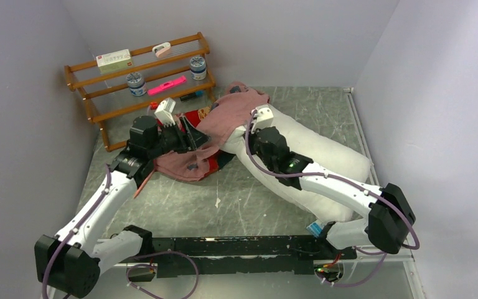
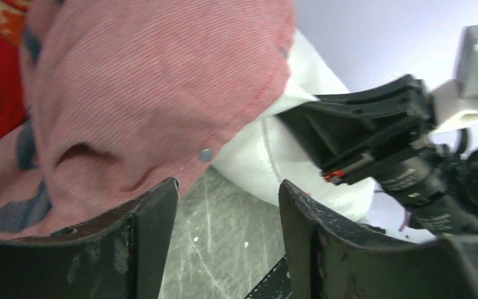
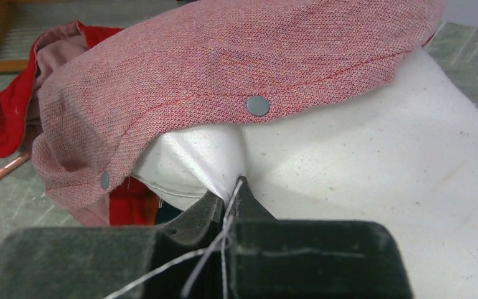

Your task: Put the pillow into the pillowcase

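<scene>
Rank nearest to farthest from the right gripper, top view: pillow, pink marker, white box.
From the right gripper:
1. pillow, its corner pinched in the gripper.
2. pink marker, middle shelf of the rack, up-left.
3. white box, top shelf, farthest left.

Your top view is evenly lit from overhead, soft and glare-free, with only faint shadows on the table (image 1: 249, 199). In your wrist views the left gripper (image 2: 227, 190) looms dark and blurred up close, the right gripper (image 3: 228, 202) is soft too, while the pillowcase (image 3: 224, 68) weave is sharp and the pillow (image 3: 379, 156) reads bright.
</scene>
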Motion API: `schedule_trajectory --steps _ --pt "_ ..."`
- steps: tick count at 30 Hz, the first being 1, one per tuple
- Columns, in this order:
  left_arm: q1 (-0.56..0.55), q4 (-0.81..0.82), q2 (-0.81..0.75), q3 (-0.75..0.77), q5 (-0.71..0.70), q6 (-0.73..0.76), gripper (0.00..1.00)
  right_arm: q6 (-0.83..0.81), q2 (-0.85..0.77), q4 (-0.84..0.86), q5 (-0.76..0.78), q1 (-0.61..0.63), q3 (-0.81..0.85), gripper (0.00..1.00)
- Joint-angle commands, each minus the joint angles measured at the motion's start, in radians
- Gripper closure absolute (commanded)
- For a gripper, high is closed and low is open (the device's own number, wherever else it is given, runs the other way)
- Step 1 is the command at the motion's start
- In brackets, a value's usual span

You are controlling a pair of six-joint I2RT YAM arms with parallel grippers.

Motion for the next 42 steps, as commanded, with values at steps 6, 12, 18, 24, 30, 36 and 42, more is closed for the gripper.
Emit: schedule_trajectory --steps 6,12,18,24,30,36,42 --pt "0.021 0.145 -0.065 -0.287 -0.135 0.011 0.24 0.086 -0.067 0.188 0.004 -0.004 0.079 1.00" --pt "0.025 0.336 -0.006 -0.330 -0.040 -0.043 0.24 0.111 -0.075 0.193 -0.002 -0.004 0.056 1.00" --pt "0.025 0.388 0.038 -0.313 -0.059 -0.072 0.25 0.137 -0.061 0.209 -0.021 -0.004 0.061 1.00" --pt "0.025 0.416 0.076 -0.293 -0.053 -0.065 0.31 0.162 -0.056 0.228 -0.025 -0.004 0.061 1.00" --pt "0.024 0.333 0.065 -0.208 -0.010 -0.078 0.93 0.220 -0.055 0.239 0.008 -0.014 0.058 1.00" --pt "-0.048 0.191 0.020 -0.059 0.015 -0.098 0.95 0.223 -0.047 0.293 0.106 -0.027 0.085 1.00" --pt "-0.155 0.129 0.024 0.022 0.044 -0.106 0.95 0.268 0.032 0.245 0.258 -0.037 0.219 1.00"
